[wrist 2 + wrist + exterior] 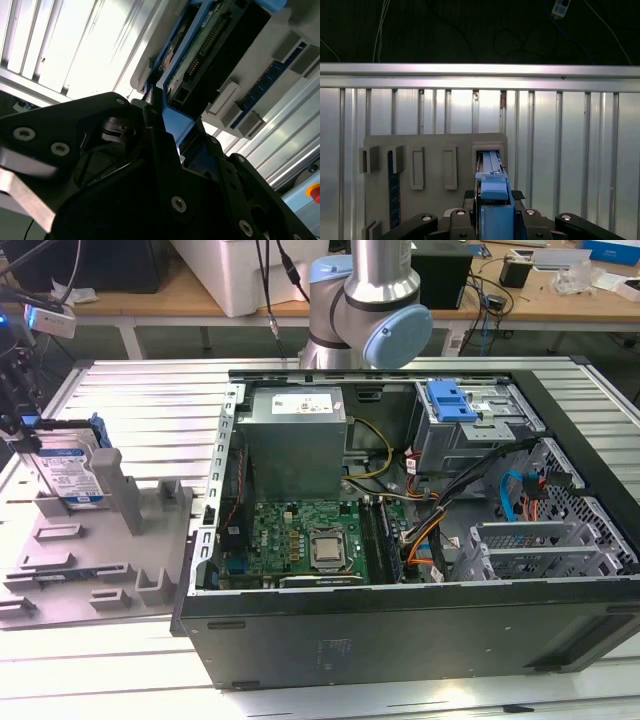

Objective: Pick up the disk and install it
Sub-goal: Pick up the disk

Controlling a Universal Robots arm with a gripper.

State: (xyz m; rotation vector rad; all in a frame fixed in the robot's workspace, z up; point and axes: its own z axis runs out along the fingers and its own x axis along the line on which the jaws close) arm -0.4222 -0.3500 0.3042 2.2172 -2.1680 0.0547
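Black gripper [172, 127], fingers pinched on the blue carrier of the disk [200, 50], which is seen edge-on with its connector pins showing. Just beyond it is the grey holder [227, 97], a blue strip [272, 80] in one slot, resting on the ribbed metal table [65, 45].

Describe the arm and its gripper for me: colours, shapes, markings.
The arm is a smooth silver-grey tube with rounded grey joints, one of them closed by a light blue round cap. The gripper is matt black and angular, built from flat plates fastened with silver screw heads, as both wrist views show. I can make out no markings on either.
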